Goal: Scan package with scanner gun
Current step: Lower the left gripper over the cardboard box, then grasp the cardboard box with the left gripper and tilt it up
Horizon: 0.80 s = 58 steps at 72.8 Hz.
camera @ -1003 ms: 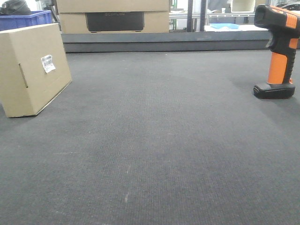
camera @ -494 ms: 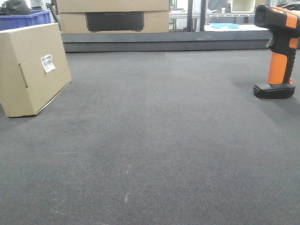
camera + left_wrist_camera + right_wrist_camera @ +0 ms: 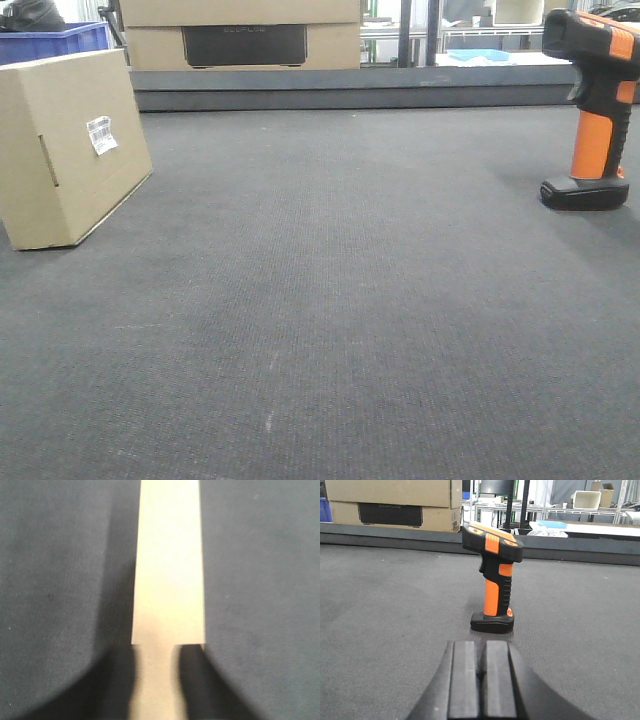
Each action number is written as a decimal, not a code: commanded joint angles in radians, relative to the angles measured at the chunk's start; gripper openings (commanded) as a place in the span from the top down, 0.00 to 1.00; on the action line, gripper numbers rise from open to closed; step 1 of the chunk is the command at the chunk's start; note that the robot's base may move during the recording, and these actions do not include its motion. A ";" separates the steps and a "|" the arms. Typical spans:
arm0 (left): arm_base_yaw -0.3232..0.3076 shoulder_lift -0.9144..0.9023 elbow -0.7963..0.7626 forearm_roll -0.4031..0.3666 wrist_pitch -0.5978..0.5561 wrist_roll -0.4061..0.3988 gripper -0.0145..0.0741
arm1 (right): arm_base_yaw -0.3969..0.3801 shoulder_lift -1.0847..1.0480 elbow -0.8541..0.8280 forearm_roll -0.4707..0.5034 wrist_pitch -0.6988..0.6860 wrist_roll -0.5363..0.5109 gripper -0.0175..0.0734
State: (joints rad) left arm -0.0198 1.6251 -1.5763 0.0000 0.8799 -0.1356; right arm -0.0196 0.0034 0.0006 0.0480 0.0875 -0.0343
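package: plain tan box (image 3: 70, 145) standing on edge on the grey desk (image 3: 330, 300), turned at an angle so one broad side faces the open middle of the desk.
label: small white barcode sticker (image 3: 101, 135) high on that broad side of the package. It is uncovered, so a scan looks possible without turning the package.
scanner gun: orange and black (image 3: 595, 110), well apart from the package, across the bare desk on the package's label side. It stands upright on its flat base, which leaves the handle free to grasp, and its head points back toward the package.
left gripper: tilted, off the near end of the package (image 3: 156, 690), looking down on its narrow top face. The dark fingers (image 3: 187, 700) stand a narrow gap apart with tan showing between them. The view is blurred. The top face is wider than the gap, so I judge it holds nothing.
right gripper: far from the package, low and just short of the scanner gun (image 3: 482, 680), lined up with the handle. The pads are pressed together with nothing between them.
background: large boxes with a dark panel (image 3: 240, 40) and a blue crate (image 3: 55, 40) sit beyond the package, off the desk's far edge. They are not part of the job.
step (judgement): start of the task, with the scanner gun untouched.
next (judgement): the right gripper must spread before it can close on the handle.
risk (judgement): a nudge at the head could tip the scanner gun off its small base.
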 commanded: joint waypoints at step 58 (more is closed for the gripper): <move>-0.042 0.189 -0.014 0.000 -0.003 0.001 0.26 | -0.006 -0.003 -0.001 -0.004 -0.018 -0.002 0.99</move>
State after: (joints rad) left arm -0.0577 1.8050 -1.5824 0.0000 0.8802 -0.1335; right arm -0.0196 0.0034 0.0006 0.0480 0.0875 -0.0343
